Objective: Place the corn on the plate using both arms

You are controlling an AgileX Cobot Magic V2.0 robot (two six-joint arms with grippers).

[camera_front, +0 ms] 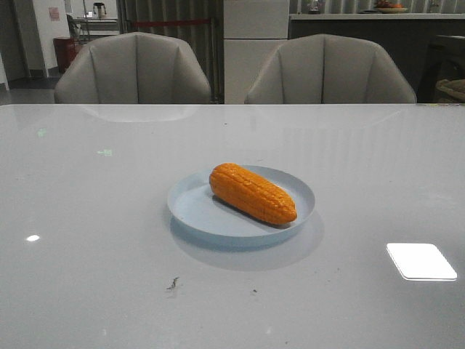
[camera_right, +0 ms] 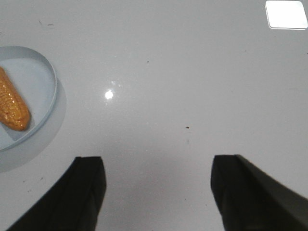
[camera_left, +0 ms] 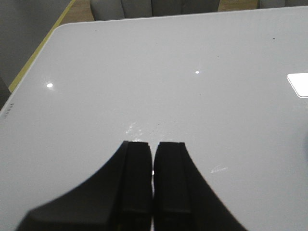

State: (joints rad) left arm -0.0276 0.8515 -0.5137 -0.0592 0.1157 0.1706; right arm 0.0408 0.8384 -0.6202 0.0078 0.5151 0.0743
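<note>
Left gripper (camera_left: 153,178): we find its black fingers pressed together over bare white table (camera_front: 87,240). Right gripper (camera_right: 156,192): fingers spread wide, holding nothing. We note the orange-yellow bumpy corn cob (camera_front: 252,193) lying diagonally inside the round pale blue glossy plate (camera_front: 196,211).

Glossy grey table (camera_front: 94,240) — two grey chairs (camera_front: 132,69) behind

— Where does the corn (camera_front: 252,193) lie?

— In the plate (camera_front: 196,216), slantwise — one end toward the far left, the other toward the near right rim.

— And the plate?

— Near the middle of the table (camera_front: 87,218). Behind the far edge stand two chairs, one at left (camera_front: 132,69), one at right (camera_front: 330,70).
</note>
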